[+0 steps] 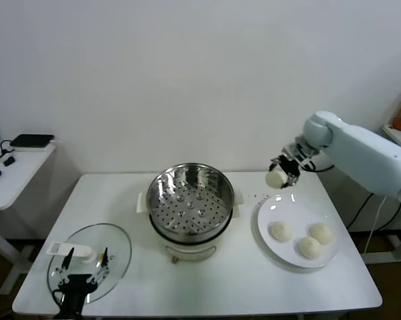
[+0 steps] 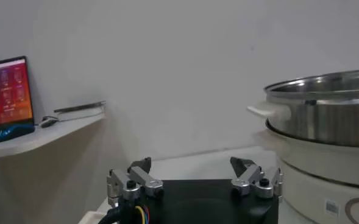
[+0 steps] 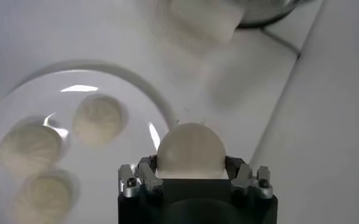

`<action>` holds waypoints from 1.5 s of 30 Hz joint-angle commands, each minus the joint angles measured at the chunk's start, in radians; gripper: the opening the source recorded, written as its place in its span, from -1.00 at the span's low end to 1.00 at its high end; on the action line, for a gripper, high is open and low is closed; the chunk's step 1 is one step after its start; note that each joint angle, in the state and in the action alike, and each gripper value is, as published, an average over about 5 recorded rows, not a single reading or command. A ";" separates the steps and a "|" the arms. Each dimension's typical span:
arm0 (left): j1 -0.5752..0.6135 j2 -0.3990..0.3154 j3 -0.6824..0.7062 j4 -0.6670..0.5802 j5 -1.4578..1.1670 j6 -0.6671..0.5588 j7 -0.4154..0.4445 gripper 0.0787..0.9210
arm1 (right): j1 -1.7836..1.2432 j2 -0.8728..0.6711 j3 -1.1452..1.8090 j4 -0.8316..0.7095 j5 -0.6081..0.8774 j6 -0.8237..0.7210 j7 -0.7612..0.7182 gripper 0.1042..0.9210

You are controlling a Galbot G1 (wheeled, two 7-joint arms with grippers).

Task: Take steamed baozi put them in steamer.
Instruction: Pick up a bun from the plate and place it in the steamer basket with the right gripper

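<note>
My right gripper [image 1: 278, 175] is shut on one steamed baozi [image 1: 275, 179], a smooth off-white bun held in the air above the far edge of the white plate [image 1: 267, 237]. The right wrist view shows that baozi [image 3: 191, 151] clamped between both fingers. Three more baozi [image 1: 280, 231] [image 1: 322, 233] [image 1: 310, 247] lie on the plate. The steamer [image 1: 187, 200], a shiny perforated steel basket on a white cooker base, stands empty at the table's middle, left of the held bun. My left gripper [image 1: 84, 265] hangs open over the glass lid at the front left.
A round glass lid [image 1: 117, 250] lies flat at the front left of the white table [image 1: 207, 287]. A side table [image 1: 17, 167] with a black device stands at the far left. The steamer's side [image 2: 325, 115] fills the right part of the left wrist view.
</note>
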 commanded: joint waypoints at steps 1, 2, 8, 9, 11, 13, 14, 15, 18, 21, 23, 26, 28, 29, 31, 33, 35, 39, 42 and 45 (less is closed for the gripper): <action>-0.001 0.001 0.001 -0.001 0.001 0.002 0.001 0.77 | 0.246 0.120 -0.107 0.123 0.046 0.082 0.005 0.49; -0.001 0.001 0.000 -0.002 0.001 0.002 0.001 0.77 | 0.247 0.146 -0.102 0.117 0.033 0.094 0.009 0.49; 0.000 0.006 -0.002 -0.004 0.003 0.003 0.000 0.77 | 0.196 0.321 -0.059 0.057 -0.076 0.158 0.022 0.51; 0.001 0.008 -0.002 -0.004 0.004 0.002 0.000 0.77 | 0.181 0.345 -0.053 0.045 -0.092 0.167 0.023 0.51; 0.002 0.011 -0.003 -0.006 0.010 0.002 -0.001 0.77 | 0.147 0.389 -0.039 0.018 -0.130 0.185 0.024 0.51; 0.002 0.015 -0.003 -0.006 0.014 0.001 -0.001 0.77 | 0.112 0.426 -0.028 -0.010 -0.162 0.201 0.025 0.50; 0.002 0.017 -0.004 -0.005 0.016 0.001 -0.001 0.77 | 0.094 0.443 -0.023 -0.025 -0.178 0.207 0.026 0.50; 0.002 0.019 -0.004 -0.005 0.016 0.002 -0.001 0.77 | 0.077 0.457 -0.019 -0.039 -0.195 0.215 0.027 0.51; 0.002 0.024 -0.006 -0.004 0.016 0.004 -0.001 0.77 | 0.033 0.491 -0.007 -0.071 -0.248 0.242 0.030 0.51; 0.001 0.026 -0.007 -0.004 0.015 0.006 -0.001 0.77 | -0.002 0.511 0.004 -0.086 -0.291 0.264 0.030 0.51; 0.001 0.026 -0.006 -0.005 0.015 0.007 0.000 0.77 | -0.022 0.516 0.019 -0.085 -0.330 0.280 0.030 0.51; 0.001 0.025 -0.005 -0.004 0.015 0.007 0.000 0.77 | -0.050 0.516 0.037 -0.081 -0.380 0.300 0.031 0.51; 0.002 0.024 -0.005 -0.002 0.015 0.006 -0.001 0.77 | -0.066 0.514 0.041 -0.082 -0.393 0.302 0.031 0.51; 0.003 0.024 -0.005 -0.002 0.015 0.006 -0.001 0.77 | -0.074 0.513 0.042 -0.084 -0.397 0.302 0.031 0.51; 0.005 0.024 -0.005 0.000 0.014 0.005 -0.001 0.77 | -0.089 0.512 0.045 -0.086 -0.408 0.301 0.030 0.51; 0.008 0.024 -0.006 0.000 0.012 0.004 -0.001 0.77 | -0.102 0.511 0.047 -0.091 -0.418 0.299 0.030 0.51; 0.010 0.025 -0.008 0.001 0.011 0.003 -0.001 0.77 | -0.115 0.512 0.050 -0.101 -0.425 0.297 0.029 0.51; 0.014 0.024 -0.011 0.003 0.009 0.001 -0.002 0.77 | -0.137 0.516 0.061 -0.131 -0.450 0.297 0.029 0.51; 0.016 0.024 -0.012 0.006 0.007 -0.001 -0.002 0.77 | -0.154 0.520 0.074 -0.156 -0.482 0.305 0.029 0.51; 0.017 0.024 -0.014 0.008 0.006 -0.003 -0.003 0.77 | -0.169 0.522 0.084 -0.175 -0.501 0.310 0.029 0.51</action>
